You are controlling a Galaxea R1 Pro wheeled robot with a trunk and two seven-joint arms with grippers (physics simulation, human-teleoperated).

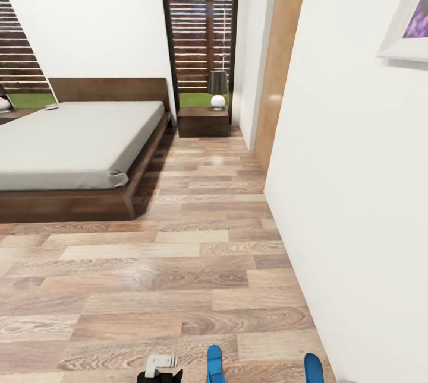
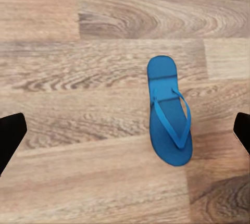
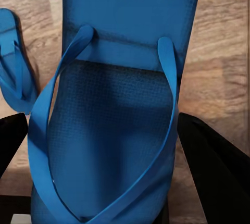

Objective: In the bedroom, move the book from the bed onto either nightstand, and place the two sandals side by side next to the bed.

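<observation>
Between right hand [image 3: 104, 182] fingers: one blue sandal [image 3: 120, 104].

Bright blue sandals [image 1: 214, 363] on brown wood-grain planks [image 1: 196, 264], pale grey mattress [image 1: 71, 139] in a dark brown frame [image 1: 71, 203]

The head camera looks forward and down across the floor [image 1: 196, 264] toward the bed [image 1: 77, 139]. Both wrist cameras face down at that floor, the right one close over a sandal [image 3: 120, 130].
</observation>
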